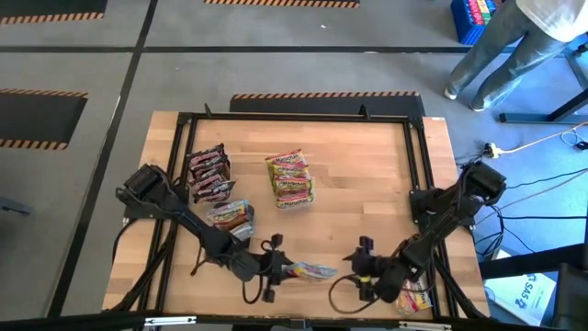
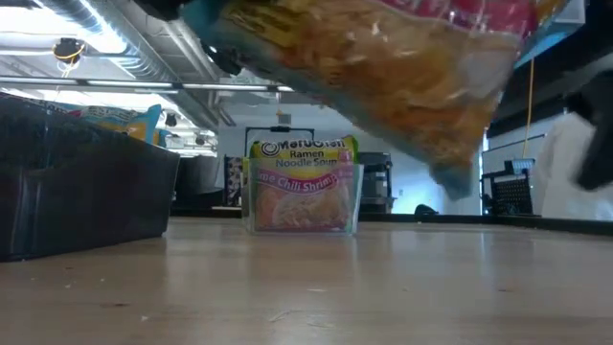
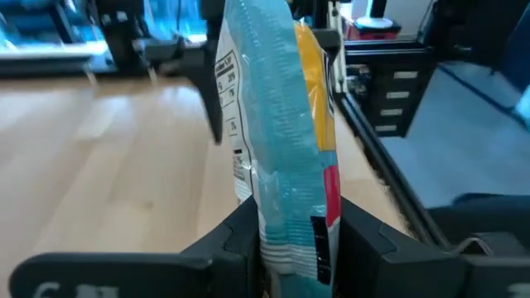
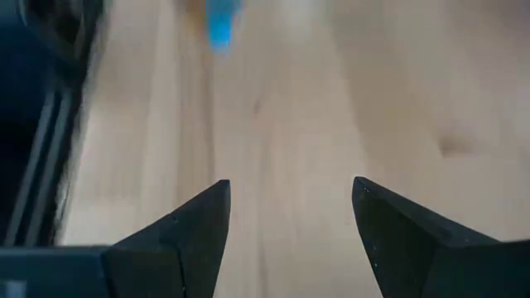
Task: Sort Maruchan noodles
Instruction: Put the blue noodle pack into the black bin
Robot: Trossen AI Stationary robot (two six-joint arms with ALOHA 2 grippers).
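My left gripper [image 1: 274, 269] is shut on a pale blue and yellow-orange noodle packet [image 1: 309, 270] near the table's front edge. In the low view this packet [image 2: 383, 67] hangs above the wood. My right gripper [image 1: 361, 268] stands open just to the packet's right, with nothing between its fingers [image 4: 199, 228]; only the packet's blue tip [image 4: 219, 29] shows ahead of it. A dark maroon row [image 1: 209, 173], a yellow-green row [image 1: 290, 177] and a silvery packet [image 1: 230, 215] stand in trays on the table. My left gripper pinches one end of the packet [image 3: 290, 223] between its two fingers [image 3: 236, 240], one on each broad face. The fingers come nearly level from the table's left. The packet reaches out past them toward the table's right, tilted and lifted clear of the table.
More packets [image 1: 415, 299] lie at the front right corner under the right arm. A black frame [image 1: 294, 117] runs around the wooden top. In the low view a clear tray [image 2: 303, 201] holds an upright packet. A person [image 1: 514, 46] stands beyond the far right corner.
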